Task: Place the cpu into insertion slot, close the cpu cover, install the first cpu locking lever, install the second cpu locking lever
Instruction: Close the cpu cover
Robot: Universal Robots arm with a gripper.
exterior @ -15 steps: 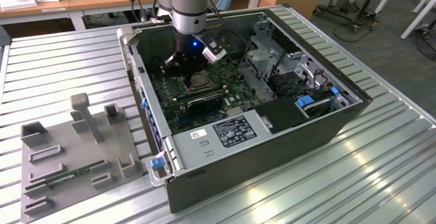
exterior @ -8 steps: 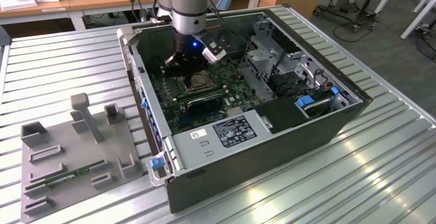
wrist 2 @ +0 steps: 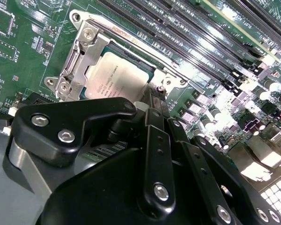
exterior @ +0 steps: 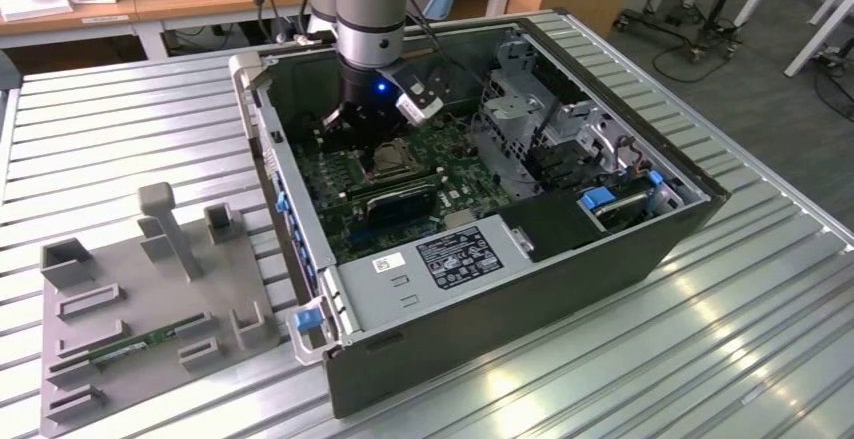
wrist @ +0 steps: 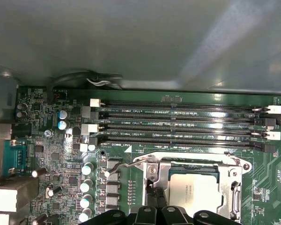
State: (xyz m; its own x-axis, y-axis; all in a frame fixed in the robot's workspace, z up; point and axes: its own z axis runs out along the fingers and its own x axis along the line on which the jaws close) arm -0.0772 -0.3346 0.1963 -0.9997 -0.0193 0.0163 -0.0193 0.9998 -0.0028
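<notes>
The cpu [wrist 2: 117, 77] is seated in the insertion slot [wrist 2: 131, 49] under the cpu cover [wrist 2: 82, 65]; the claw [wrist 2: 156, 101], pressed together (seemingly a pushing tip), is held near a locking lever [wrist: 124, 166].

One cpu [wrist: 196, 191], one insertion slot [wrist: 193, 168], one cpu cover [wrist: 162, 169]. Eight long memory slots [wrist: 178, 129] on one green motherboard [wrist: 61, 159]. One computer case [exterior: 534, 289], one grey fixture tray [exterior: 147, 289], two memory sticks [exterior: 140, 342].

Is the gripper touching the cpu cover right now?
Cannot tell. In the second wrist view the gripper reaches the edge of the cpu cover beside the cpu, but its own body hides where they would meet.
</notes>
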